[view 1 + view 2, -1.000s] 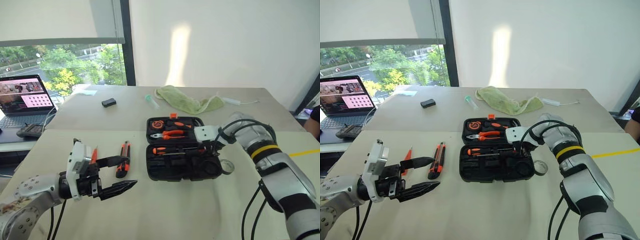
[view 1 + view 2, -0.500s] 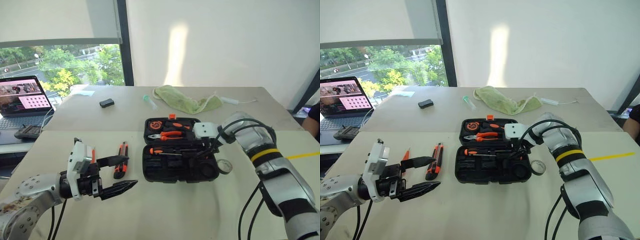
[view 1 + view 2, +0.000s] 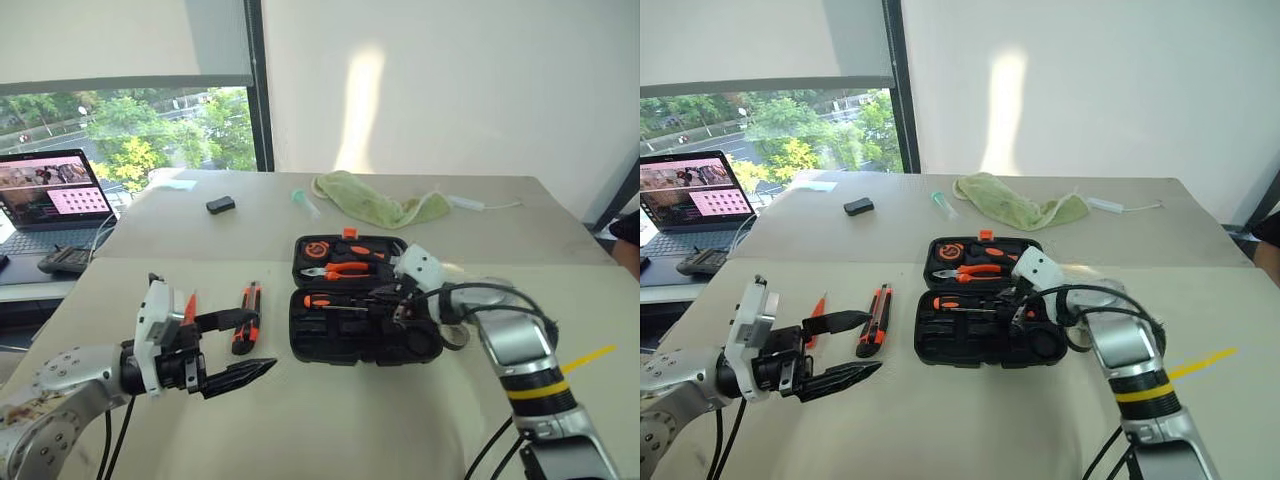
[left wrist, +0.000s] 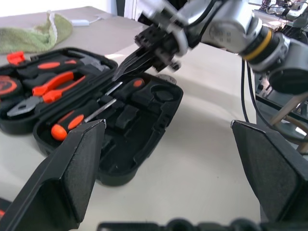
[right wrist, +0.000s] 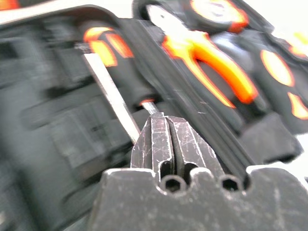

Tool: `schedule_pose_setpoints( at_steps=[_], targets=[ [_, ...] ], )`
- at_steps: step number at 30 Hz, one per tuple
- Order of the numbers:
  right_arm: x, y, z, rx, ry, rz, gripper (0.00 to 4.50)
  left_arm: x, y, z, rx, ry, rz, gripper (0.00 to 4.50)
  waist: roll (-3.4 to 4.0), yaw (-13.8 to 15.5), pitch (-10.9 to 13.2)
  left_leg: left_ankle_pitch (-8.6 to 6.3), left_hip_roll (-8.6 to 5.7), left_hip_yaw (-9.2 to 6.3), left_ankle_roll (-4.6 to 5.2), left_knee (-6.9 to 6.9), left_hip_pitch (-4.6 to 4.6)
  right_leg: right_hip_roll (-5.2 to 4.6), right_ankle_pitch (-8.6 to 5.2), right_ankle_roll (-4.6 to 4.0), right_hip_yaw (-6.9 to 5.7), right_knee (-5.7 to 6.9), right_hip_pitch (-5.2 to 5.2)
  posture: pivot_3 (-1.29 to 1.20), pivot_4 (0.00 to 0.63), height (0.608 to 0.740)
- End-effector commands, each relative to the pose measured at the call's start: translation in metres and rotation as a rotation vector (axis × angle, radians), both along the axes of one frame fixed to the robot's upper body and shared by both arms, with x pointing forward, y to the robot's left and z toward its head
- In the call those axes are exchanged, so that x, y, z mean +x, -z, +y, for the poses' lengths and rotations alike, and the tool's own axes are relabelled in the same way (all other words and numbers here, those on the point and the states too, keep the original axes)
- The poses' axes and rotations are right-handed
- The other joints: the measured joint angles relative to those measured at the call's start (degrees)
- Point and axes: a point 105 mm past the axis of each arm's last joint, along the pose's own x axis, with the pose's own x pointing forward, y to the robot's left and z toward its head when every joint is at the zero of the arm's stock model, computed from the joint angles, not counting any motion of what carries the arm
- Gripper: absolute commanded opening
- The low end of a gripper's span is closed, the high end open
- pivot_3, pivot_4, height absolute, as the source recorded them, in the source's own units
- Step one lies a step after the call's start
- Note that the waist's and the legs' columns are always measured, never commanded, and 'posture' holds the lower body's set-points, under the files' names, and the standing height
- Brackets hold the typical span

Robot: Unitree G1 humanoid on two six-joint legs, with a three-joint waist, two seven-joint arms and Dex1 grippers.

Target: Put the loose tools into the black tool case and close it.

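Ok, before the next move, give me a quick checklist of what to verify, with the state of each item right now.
1. Black tool case lies open on the table: ok.
2. Right gripper shut, empty, hovering over the case's lower half: ok.
3. Left gripper open and empty, ready for a pick: ok.
4. Utility knife in the case: not ok, on the table left of the case.
5. Slim orange tester screwdriver in the case: not ok, on the table beyond the left gripper.
6. Screwdrivers fully seated in their slots: cannot tell.
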Motion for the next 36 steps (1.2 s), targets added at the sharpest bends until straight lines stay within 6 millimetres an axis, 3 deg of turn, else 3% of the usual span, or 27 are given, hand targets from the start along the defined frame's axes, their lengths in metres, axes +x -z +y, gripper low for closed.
schedule_pose_setpoints(
  at_steps=[1,3,6,12,18,22,28,36],
  targets=[
    [-0.007,0.024,0.003,-0.069,0.030,0.041,0.08,0.004,-0.005,-0.001,0.005,0.005,-0.024,4.50,0.00,0.0,0.0,0.01,-0.02,0.01,0.02,0.00,0.00,0.02,0.00,0.00,0.00,-0.01,0.00,0.00,0.150,0.740],
    [-0.014,0.050,0.006,-0.139,-0.003,0.099,0.08,0.005,-0.004,-0.001,0.005,0.003,-0.026,4.50,-0.07,0.0,-0.1,0.00,0.00,0.01,0.05,0.00,0.09,0.09,-0.01,0.01,-0.01,-0.06,0.12,0.00,0.150,0.740],
    [-0.021,0.074,0.011,-0.225,-0.067,0.130,0.08,0.009,-0.003,0.000,0.004,-0.015,-0.024,4.50,-0.17,-0.1,-0.2,-0.08,0.02,0.02,0.15,-0.04,0.45,0.15,-0.08,0.07,-0.02,-0.11,0.47,0.00,0.150,0.740],
    [-0.029,0.098,-0.004,-0.541,-0.199,0.048,0.08,0.011,0.008,0.003,0.006,-0.065,-0.007,4.50,-0.56,0.0,-0.7,-0.59,0.07,-0.04,0.55,-0.11,1.49,0.12,-0.56,0.05,-0.06,-0.08,1.22,0.00,0.150,0.740],
    [-0.044,0.118,-0.006,-0.721,-0.343,0.005,0.08,0.013,0.013,0.003,0.000,-0.089,-0.005,4.50,-1.19,0.9,-1.6,-0.67,0.10,-0.14,0.02,-0.10,1.63,0.09,-0.91,-0.16,-0.15,-0.05,1.34,0.00,0.150,0.740],
    [-0.041,0.109,-0.011,-0.711,-0.308,-0.036,0.08,0.014,0.015,0.006,0.000,-0.108,-0.005,4.50,-1.38,1.1,-2.2,-0.83,0.08,-0.17,-0.05,-0.10,1.64,-0.01,-1.06,-0.35,-0.13,-0.11,1.36,0.00,0.150,0.740],
    [-0.053,0.105,-0.006,-0.711,-0.361,-0.128,0.08,0.017,0.016,0.004,-0.003,-0.111,-0.012,4.50,-1.35,1.9,-2.3,-0.96,0.06,-0.29,0.08,-0.10,1.64,-0.17,-1.31,-0.37,-0.14,-0.08,1.40,0.00,0.150,0.740],
    [-0.028,0.074,0.007,-0.635,-0.236,-0.358,0.08,0.021,0.010,-0.008,-0.009,-0.095,-0.025,4.50,-1.37,0.9,-2.4,-1.06,0.13,-0.32,0.00,-0.13,1.61,-0.11,-1.38,-0.26,-0.01,-0.03,1.47,0.00,0.150,0.740]
  ],
)
